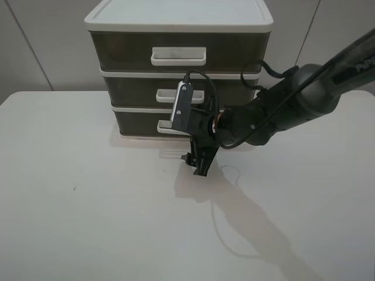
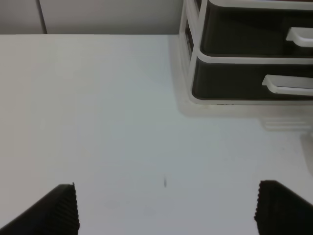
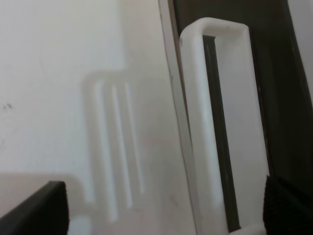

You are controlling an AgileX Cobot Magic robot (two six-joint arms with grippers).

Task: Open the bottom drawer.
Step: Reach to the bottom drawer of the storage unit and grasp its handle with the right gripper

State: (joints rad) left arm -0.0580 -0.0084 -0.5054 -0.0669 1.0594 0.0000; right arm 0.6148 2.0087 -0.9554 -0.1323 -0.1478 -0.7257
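While the right arm (image 1: 293,102) reaches in from the right edge of the exterior view toward the centre, its right tool (image 1: 199,164) points down at the table (image 1: 70,222), just in front of the drawer cabinet (image 1: 176,20) at the upper centre of the frame. The bottom drawer (image 1: 137,122) is the lowest of three dark translucent tiers, under the middle drawer (image 1: 135,91). Its front sits flush with the tiers above, so it is closed. A wrist camera (image 1: 183,108) on the arm hides part of its front.

From the right wrist view, the white loop handle (image 3: 239,122) of the bottom drawer fills the space ahead of the right tool. The two dark fingers (image 3: 39,208) are spread wide, with the handle lying between them, nearer one finger than the other. Whether either finger touches it cannot be told, and nothing is gripped.

The left tool (image 2: 166,210) hangs over bare table, well apart from the cabinet. It is spread wide too and holds nothing. The left wrist view also shows the bottom drawer closed.
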